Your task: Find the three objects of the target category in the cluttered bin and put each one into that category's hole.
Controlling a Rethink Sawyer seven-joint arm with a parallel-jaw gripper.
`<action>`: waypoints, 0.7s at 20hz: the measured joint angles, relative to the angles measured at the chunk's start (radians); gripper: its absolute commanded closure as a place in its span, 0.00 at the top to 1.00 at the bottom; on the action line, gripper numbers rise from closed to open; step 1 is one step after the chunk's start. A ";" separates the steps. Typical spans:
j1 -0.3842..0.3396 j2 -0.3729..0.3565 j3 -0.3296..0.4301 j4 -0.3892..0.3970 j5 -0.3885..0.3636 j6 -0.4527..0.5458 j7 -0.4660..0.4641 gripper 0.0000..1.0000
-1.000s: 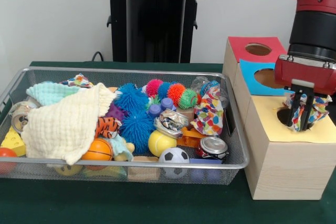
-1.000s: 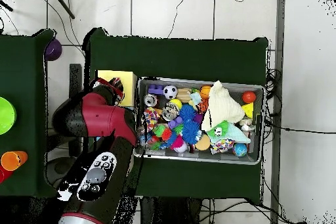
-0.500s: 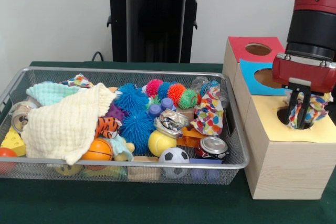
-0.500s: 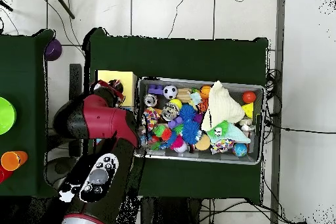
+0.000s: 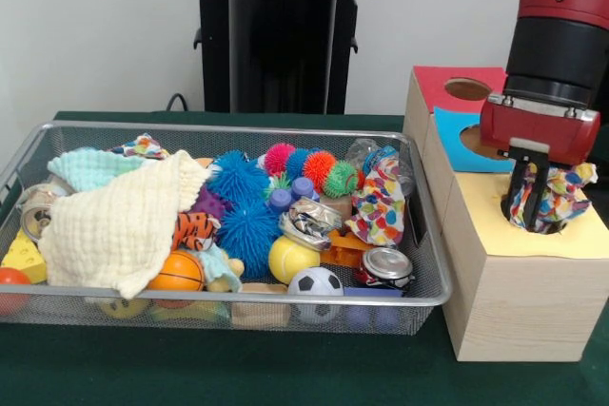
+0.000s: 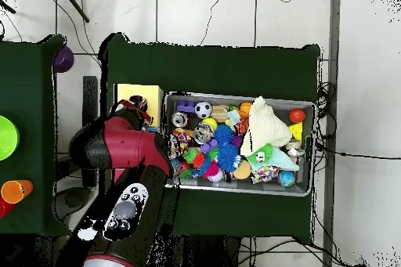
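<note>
The arm has slid a little toward the bin since a second ago, and the pincer [image 5: 529, 204] still sits low over the yellow-topped part of the wooden box [image 5: 514, 301]. Its dark fingers [image 5: 520, 199] stand close together, nipped onto a patterned cloth [image 5: 557, 199] with bright spots. The cloth bunches around the fingers and hangs into the round hole [image 5: 547, 224] in the yellow panel, with one corner sticking up beside the red wrist housing. Behind it on the same box are a blue panel [image 5: 457, 143] and a red panel [image 5: 463, 87], each with its own round hole.

The wire mesh bin [image 5: 238, 306] stands just beside the box on the green desk [image 5: 190, 368]. A second spotted cloth [image 5: 379, 204] lies against the bin's end nearest the box. A cream muslin cloth [image 5: 119, 221] is draped over the other end, with blue spiky balls [image 5: 243, 202], a yellow ball [image 5: 290, 259], a small football [image 5: 315, 281] and a crushed can [image 5: 385, 265] between them.

From above, the red arm [image 6: 117, 150] covers most of the box.
</note>
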 measured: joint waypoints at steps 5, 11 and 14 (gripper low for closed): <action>-0.017 -0.001 0.024 0.002 -0.032 0.000 0.000 0.00; -0.038 0.001 0.051 0.007 -0.047 0.000 0.000 0.00; -0.049 0.001 0.067 0.008 -0.050 0.000 0.000 0.00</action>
